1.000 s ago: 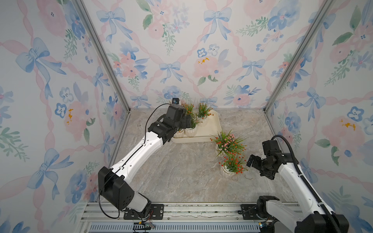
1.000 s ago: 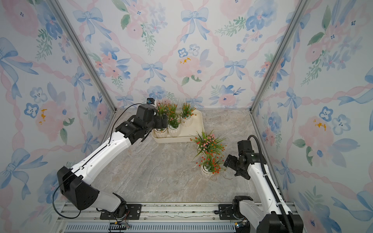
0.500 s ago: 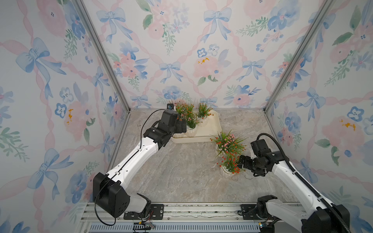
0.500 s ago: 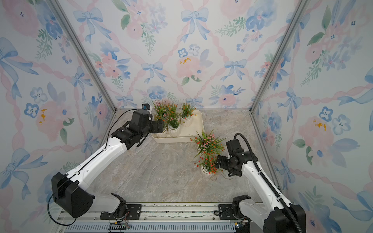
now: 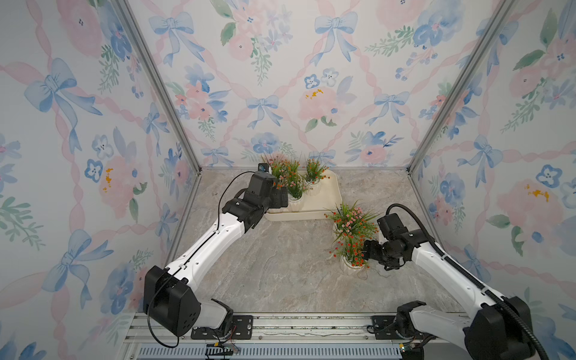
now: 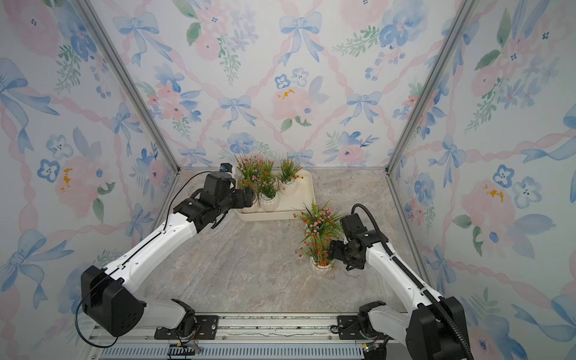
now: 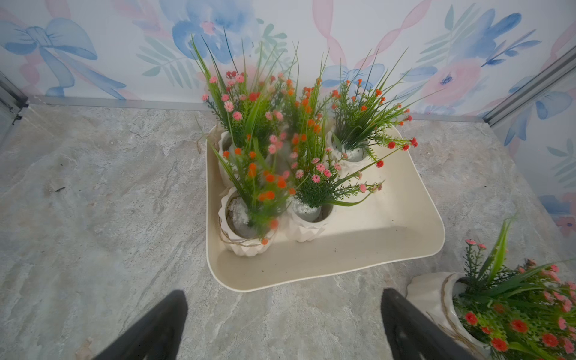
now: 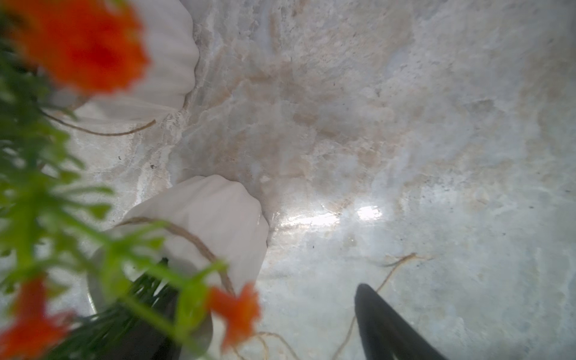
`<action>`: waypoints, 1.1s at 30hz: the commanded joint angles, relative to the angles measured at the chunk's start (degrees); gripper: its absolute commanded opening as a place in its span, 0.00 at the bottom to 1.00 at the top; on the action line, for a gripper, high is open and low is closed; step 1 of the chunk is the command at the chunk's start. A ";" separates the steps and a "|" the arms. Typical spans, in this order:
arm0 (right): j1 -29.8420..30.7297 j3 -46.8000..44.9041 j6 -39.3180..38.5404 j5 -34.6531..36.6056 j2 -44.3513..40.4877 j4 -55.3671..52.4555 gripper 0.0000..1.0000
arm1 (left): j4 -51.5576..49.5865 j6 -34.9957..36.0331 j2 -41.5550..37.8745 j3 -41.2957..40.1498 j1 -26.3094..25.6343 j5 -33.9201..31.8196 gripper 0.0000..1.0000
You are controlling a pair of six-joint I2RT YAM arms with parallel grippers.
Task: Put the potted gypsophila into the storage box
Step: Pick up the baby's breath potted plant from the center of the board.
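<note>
The storage box (image 5: pixel 327 204) (image 6: pixel 300 205) (image 7: pixel 374 246) is a cream tray at the back of the table, with several potted gypsophila (image 7: pixel 246 237) standing in its left part. Two more pots stand on the table to its right: a pink-flowered one (image 5: pixel 350 218) (image 7: pixel 433 296) and, nearer, a red-flowered one (image 5: pixel 352 266) (image 6: pixel 321 266) (image 8: pixel 218 212). My right gripper (image 5: pixel 366 252) (image 8: pixel 263 274) is at the near pot and open. One of its fingers is inside the rim behind the sprigs, and the other finger (image 8: pixel 383 321) is outside, apart from the wall. My left gripper (image 5: pixel 282 198) (image 7: pixel 284 293) hangs open and empty at the tray's near left edge.
Patterned walls close the table in at the left, back and right. Loose twine (image 8: pixel 399 265) from the near pot trails on the marble top (image 5: pixel 274 268). The pink-flowered pot (image 8: pixel 168 62) stands close beside the near one. The tray's front right part (image 7: pixel 399 218) holds nothing.
My right gripper has moved left onto the near red-flowered pot, and its jaws have narrowed a little. My left gripper has drawn back a little from the pots in the tray.
</note>
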 commanded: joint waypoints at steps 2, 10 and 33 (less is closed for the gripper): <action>0.63 1.07 -0.11 0.52 1.86 0.44 0.74 | 0.82 -0.87 -1.85 -1.04 0.58 0.95 0.98; 1.67 0.88 -0.14 1.11 3.41 1.88 0.61 | 0.96 -0.99 -1.89 -1.93 0.89 1.46 0.98; 4.73 2.18 0.22 2.17 6.66 2.74 0.43 | 1.16 -0.71 -2.65 -3.74 2.81 3.24 0.98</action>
